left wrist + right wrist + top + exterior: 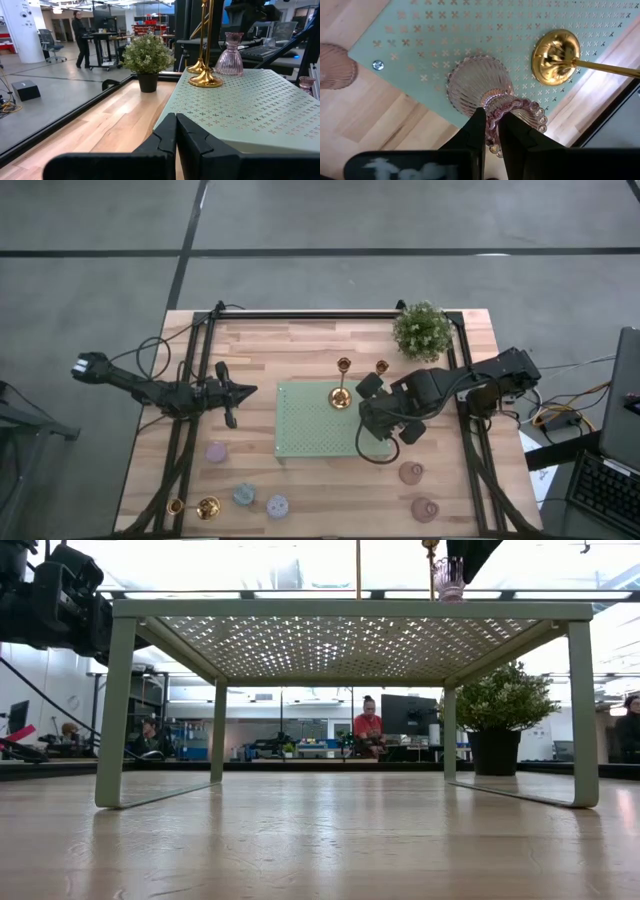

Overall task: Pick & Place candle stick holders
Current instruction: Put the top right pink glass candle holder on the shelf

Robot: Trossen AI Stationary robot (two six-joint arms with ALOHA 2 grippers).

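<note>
Jaws of right gripper: narrow, pinched on the beaded neck of a pink ribbed glass holder, base resting on the green perforated rack, at the rack's corner nearest the right arm.
Jaws of left gripper: fully closed, empty, hovering beside the rack's opposite edge.
Tall gold holder: upright on the rack, just beside the pink glass holder.
Second gold holder: upright on the rack, beside the tall gold holder.
Third gold holder: upright on the wooden table, well apart from the rack.
Small squat holders, off the rack: pink, grey-green, pale blue, two brownish-pink.
</note>
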